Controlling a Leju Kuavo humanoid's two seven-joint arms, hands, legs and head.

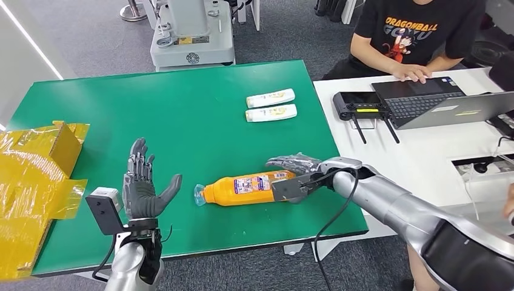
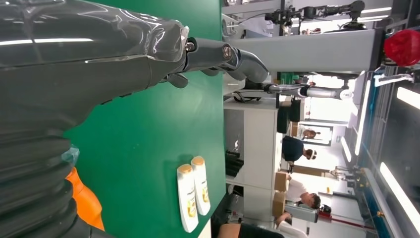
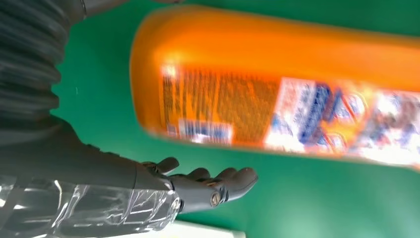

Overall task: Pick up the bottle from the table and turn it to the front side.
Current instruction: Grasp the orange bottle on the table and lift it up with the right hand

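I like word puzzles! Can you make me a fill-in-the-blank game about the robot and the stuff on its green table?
1. The big plastic bottle lying on its side is coloured ____.
2. The flat table top is coloured ____.
3. The number of small white tubes lying side by side is ____.
4. The left hand holds nothing and its fingers are ____.

Missing words: orange; green; two; spread apart

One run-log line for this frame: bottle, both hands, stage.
orange bottle: lying on green table | right hand: at its base end, grasp unclear | left hand: open, raised, apart | stage: not lifted
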